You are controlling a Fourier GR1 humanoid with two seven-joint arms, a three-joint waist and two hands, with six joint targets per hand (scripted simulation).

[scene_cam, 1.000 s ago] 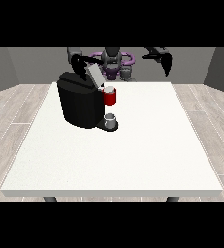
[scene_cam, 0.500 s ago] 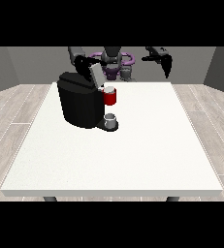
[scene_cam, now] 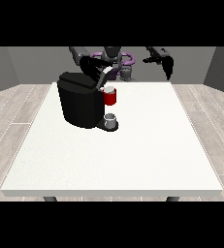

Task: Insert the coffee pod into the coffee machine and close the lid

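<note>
Toward table's (scene_cam: 133, 160) far-left edge: coffee machine (scene_cam: 82, 101); right robot hand (scene_cam: 96, 68) above it, left robot hand (scene_cam: 166, 63) raised; fingers indiscernible.

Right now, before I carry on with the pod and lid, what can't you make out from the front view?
- Coffee pod: not identifiable; the hand at the view's left sits over the coffee machine top, too small to show what it holds.
- Lid: tilted, but its seat is hidden by that hand.
- Hand at the view's right: raised, fingers too small to read.
</note>
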